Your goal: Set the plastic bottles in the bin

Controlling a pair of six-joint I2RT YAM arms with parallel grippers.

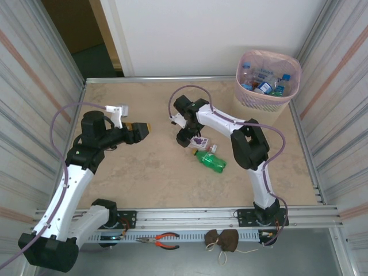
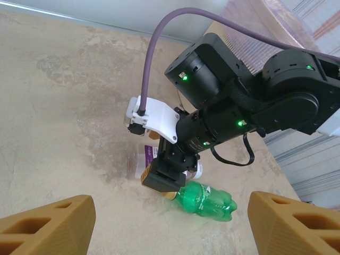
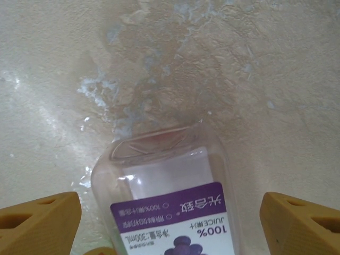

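Mottled beige desk [image 1: 144, 172], matt and stone-look. Near its middle lies the purple-label bottle [image 3: 170, 191]: clear, thin-walled plastic, rounded-square in body, with a glossy label printed with grapes and "100% JUICE". It is on its side. In the overhead view its long axis runs left to right, base to the left, white cap [image 1: 214, 148] to the right. Just beside it, on the near side, lies the green bottle [image 1: 211, 161], translucent and ribbed, its lobed base pointing right. The two lie roughly parallel.

The right pincer [image 3: 171, 202] is down over the purple-label bottle, spread wide. Its tan lattice fingers [image 3: 40, 220] stand either side of the base end. Bare desk shows between the plastic and one finger; at the other, the gap is too slim to judge. No squeeze on the bottle here.

The left pincer [image 1: 142, 127] hovers off to the left, well apart from both, aimed their way. Its jaws are wide and hold nothing.

Far right corner: the bin [image 1: 261, 100], upright, pale pink, rounded-square, with a perforated lattice band and a thin liner. Several bottles [image 1: 265, 86] already sit inside it, clear with blue labels and caps.
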